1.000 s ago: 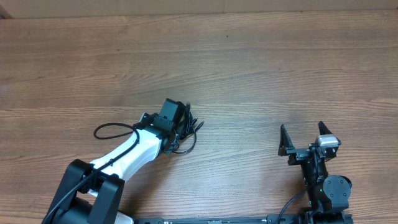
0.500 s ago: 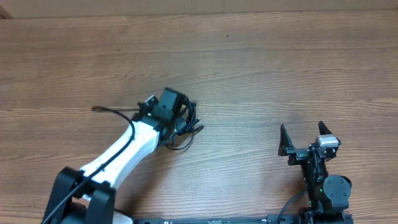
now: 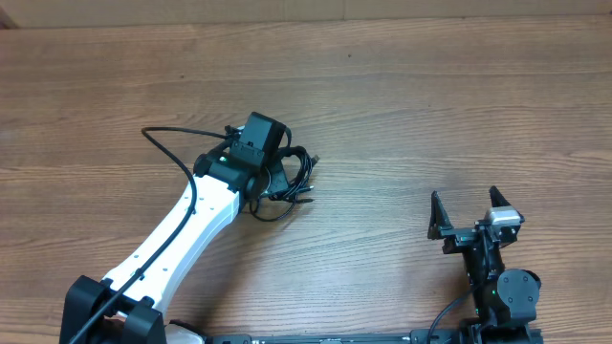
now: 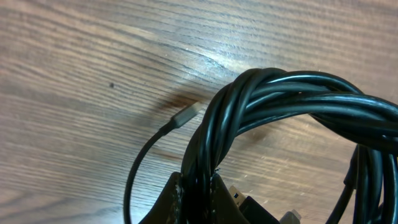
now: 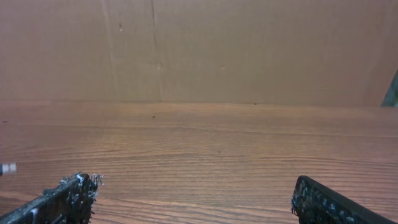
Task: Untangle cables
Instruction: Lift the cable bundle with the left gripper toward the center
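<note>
1. cables (image 3: 295, 178): your bundle of thin black cords sits left of the middle of the wooden tabletop (image 3: 430, 96), right at the tip of the left arm. a few loose loops spread out from it toward the near side.
2. left tool (image 3: 277, 172): it is closed on the cables. in the left wrist view you can see the thick twisted arc of strands run down into the narrow gap between its dark fingers (image 4: 166, 200), which press against the strands on both sides.
3. silver tip (image 4: 186, 115): in that same view, one thin cord curls out of the bundle on the left and ends in this small plug. you cannot tell whether it touches the wood.
4. arm wire (image 3: 167, 141): the thicker black lead of the left arm loops out to the left, apart from the bundle.
5. right tool (image 3: 469, 215): you have it spread wide with nothing between the fingers. it is at the near right of the tabletop, well apart from the cables.
</note>
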Tool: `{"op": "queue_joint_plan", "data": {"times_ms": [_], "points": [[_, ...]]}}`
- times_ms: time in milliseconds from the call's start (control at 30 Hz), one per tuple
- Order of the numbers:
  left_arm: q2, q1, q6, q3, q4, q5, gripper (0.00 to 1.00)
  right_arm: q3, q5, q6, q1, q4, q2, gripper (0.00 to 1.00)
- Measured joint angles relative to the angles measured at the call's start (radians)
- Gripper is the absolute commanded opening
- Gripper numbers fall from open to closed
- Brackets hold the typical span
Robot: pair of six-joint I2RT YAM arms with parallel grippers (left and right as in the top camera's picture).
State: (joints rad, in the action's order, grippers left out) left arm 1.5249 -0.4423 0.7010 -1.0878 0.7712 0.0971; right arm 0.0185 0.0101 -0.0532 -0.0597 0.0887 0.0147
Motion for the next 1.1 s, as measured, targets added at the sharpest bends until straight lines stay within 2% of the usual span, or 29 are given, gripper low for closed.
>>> {"op": "queue_joint_plan", "data": {"times_ms": [200, 500, 600, 800, 967, 1100], "points": [[0.000, 0.000, -0.125, 0.000, 0.000, 0.000, 0.04, 0.000, 0.000, 0.000, 0.000, 0.000, 0.000, 1.00], [0.000, 0.000, -0.181, 0.000, -0.004, -0.018, 0.04, 0.000, 0.035, 0.043, 0.000, -0.004, 0.000, 1.00], [0.000, 0.000, -0.185, 0.000, -0.009, -0.026, 0.04, 0.000, 0.100, 0.214, 0.000, -0.014, 0.000, 1.00], [0.000, 0.000, -0.193, 0.000, -0.010, -0.055, 0.04, 0.000, 0.370, 0.828, -0.001, -0.027, 0.000, 1.00], [0.000, 0.000, -0.242, 0.000, -0.051, -0.203, 0.04, 0.000, 0.530, 1.049, -0.001, -0.027, 0.000, 1.00], [0.000, 0.000, -0.258, 0.000, -0.053, -0.294, 0.04, 0.000, 0.576, 1.103, -0.001, -0.027, 0.000, 1.00]]}}
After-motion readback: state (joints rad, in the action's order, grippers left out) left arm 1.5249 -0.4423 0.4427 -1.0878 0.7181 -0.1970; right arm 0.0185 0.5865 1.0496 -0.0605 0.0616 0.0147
